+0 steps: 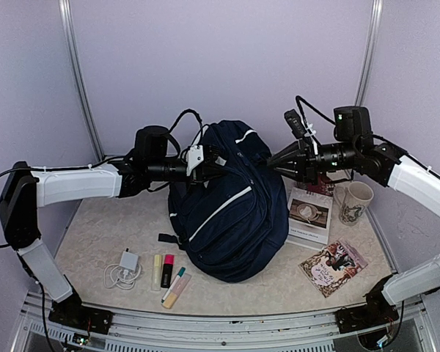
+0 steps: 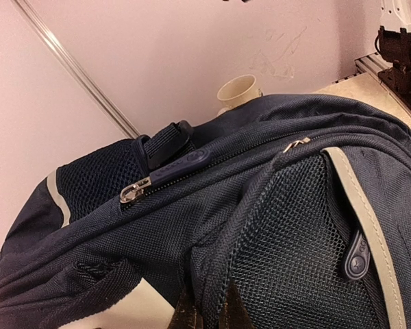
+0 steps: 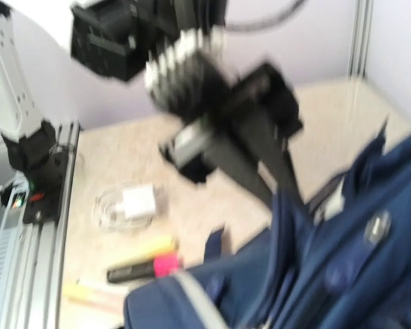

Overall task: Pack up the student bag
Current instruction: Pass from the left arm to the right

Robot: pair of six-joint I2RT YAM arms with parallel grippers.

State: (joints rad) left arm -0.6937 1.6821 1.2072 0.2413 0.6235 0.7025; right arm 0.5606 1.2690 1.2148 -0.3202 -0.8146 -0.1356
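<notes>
The student bag [image 1: 235,220], a large dark navy backpack with a pale stripe, lies in the middle of the table with its top towards the back wall. My left gripper [image 1: 209,165] is at its top left edge. In the left wrist view the bag [image 2: 192,226] fills the lower part of the frame, and the gripper [image 2: 211,317] is shut on a fold of fabric beside the mesh pocket. A closed zipper slider [image 2: 131,192] lies further up. My right gripper [image 1: 273,160] points at the bag's top right edge with its fingers drawn together. The blurred right wrist view shows the bag [image 3: 342,274] but not its own fingers.
A white charger with cable [image 1: 126,264], yellow and pink highlighters [image 1: 164,270] and pens [image 1: 176,287] lie front left of the bag. A book [image 1: 309,216], a mug [image 1: 354,202] and a booklet [image 1: 334,266] sit on its right. The walls stand close behind.
</notes>
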